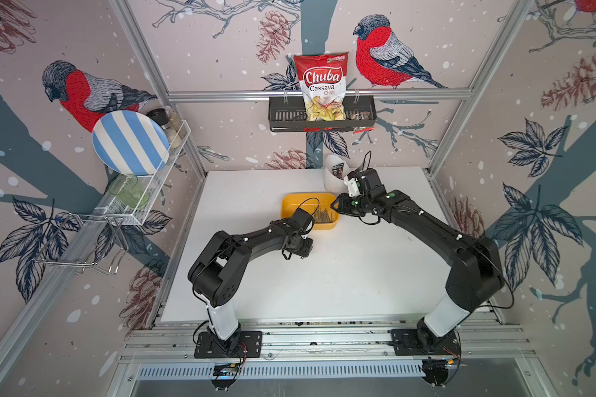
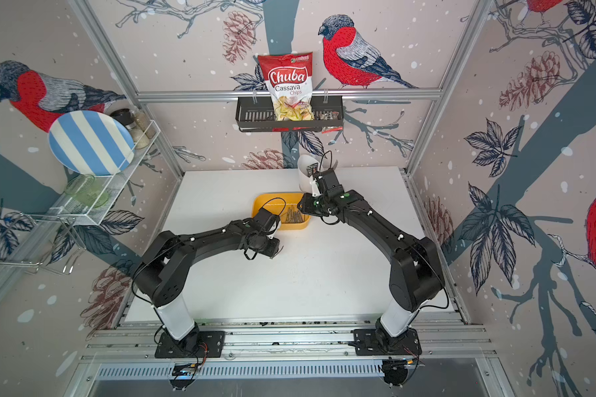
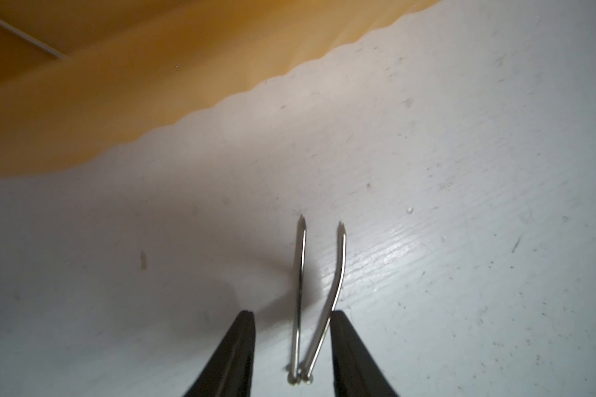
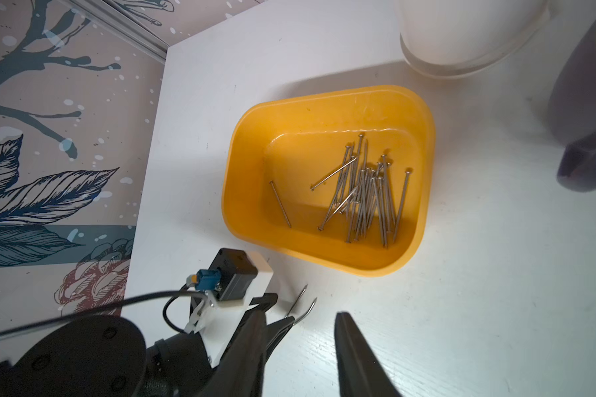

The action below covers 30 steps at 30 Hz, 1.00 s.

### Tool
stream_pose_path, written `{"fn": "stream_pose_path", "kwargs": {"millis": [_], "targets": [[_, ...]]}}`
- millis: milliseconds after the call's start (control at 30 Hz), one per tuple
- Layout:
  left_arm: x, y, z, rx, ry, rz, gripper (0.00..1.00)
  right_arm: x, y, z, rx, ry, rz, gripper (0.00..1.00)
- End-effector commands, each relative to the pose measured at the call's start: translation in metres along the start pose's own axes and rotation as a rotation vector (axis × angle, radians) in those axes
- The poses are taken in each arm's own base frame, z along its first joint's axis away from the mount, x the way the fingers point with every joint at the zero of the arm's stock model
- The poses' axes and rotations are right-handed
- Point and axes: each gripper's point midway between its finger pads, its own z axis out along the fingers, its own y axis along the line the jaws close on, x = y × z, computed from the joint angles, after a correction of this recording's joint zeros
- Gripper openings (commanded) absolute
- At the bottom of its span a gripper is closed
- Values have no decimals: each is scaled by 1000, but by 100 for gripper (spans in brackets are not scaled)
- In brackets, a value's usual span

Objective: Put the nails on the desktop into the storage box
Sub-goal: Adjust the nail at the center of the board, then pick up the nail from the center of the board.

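Note:
Two nails [image 3: 300, 292] lie side by side on the white desktop [image 1: 358, 275], one straight, one bent [image 3: 338, 275]. My left gripper [image 3: 293, 313] stands open around them, and the bent nail leans against one finger [image 3: 344, 343]. Just beyond them is the yellow storage box [image 3: 117, 103]; in both top views it [image 1: 291, 202] [image 2: 265, 201] is partly hidden by my left wrist. Several nails [image 4: 365, 192] lie heaped in the box [image 4: 241, 165]. My right gripper [image 4: 300, 313] hovers open and empty beside the box's right side, looking down on the left gripper [image 4: 281, 309].
A white cutlery holder [image 1: 334, 178] and a dark mug [image 4: 582, 103] stand just behind the box. A black wire basket [image 1: 283, 117] with a chips bag hangs on the back wall. A wire shelf [image 1: 172, 161] with a striped plate is on the left wall.

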Motion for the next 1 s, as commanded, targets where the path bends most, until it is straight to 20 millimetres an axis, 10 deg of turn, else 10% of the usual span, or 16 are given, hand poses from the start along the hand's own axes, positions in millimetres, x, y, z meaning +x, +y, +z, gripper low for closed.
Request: {"fn": "stream_pose_path", "kwargs": {"millis": [0, 967], "targets": [[-2, 2, 3, -9, 10, 4, 39, -3, -1, -4, 0, -21, -11, 37], [96, 28, 15, -191, 264, 37, 26, -3, 0, -5, -38, -31, 1, 38]]}}
